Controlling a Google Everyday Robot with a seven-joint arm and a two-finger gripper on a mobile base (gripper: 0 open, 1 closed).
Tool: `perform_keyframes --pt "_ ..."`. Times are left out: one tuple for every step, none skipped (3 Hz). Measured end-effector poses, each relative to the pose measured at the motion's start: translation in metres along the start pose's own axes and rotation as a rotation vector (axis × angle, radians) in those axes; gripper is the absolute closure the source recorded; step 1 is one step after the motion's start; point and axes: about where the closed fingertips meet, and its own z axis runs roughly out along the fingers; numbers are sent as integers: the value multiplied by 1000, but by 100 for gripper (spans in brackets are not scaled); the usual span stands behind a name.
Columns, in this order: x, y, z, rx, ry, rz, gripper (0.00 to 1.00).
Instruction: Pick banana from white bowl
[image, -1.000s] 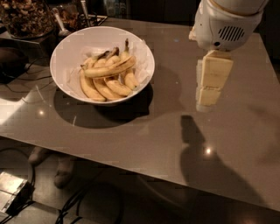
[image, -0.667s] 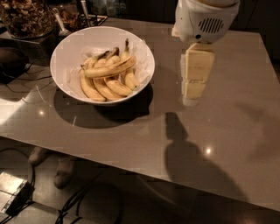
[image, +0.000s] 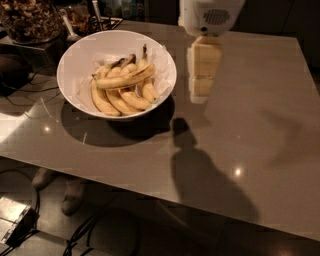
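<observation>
Several dark cables (image: 75, 240) lie on the floor nearest the camera, beside a small pale box (image: 12, 215) at the lower left. Above them runs the near edge of a glossy grey table (image: 260, 125), which carries the dark shadow (image: 200, 180) of the arm. On the table's left half stands the white bowl (image: 90, 47). Inside it, the banana (image: 125, 79) lies crosswise on top of a bunch of bananas (image: 117, 100), its dark stem tip pointing towards the bowl's left side. The gripper (image: 199, 96), cream-coloured and pointing downward, hangs above the table just right of the bowl, apart from its rim and from the fruit; whether it is released or clenched cannot be told. Its white housing (image: 210, 15) rises out of view. Farthest back, at the upper left, sits a dark container of brown nuts (image: 30, 20).
</observation>
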Motion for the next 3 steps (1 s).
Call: perform_keyframes --pt "-34 -41 13 16 14 -113 0" --pt "-59 -67 29 21 29 -194 0" --pt "-72 -78 52 -2 37 -232 0"
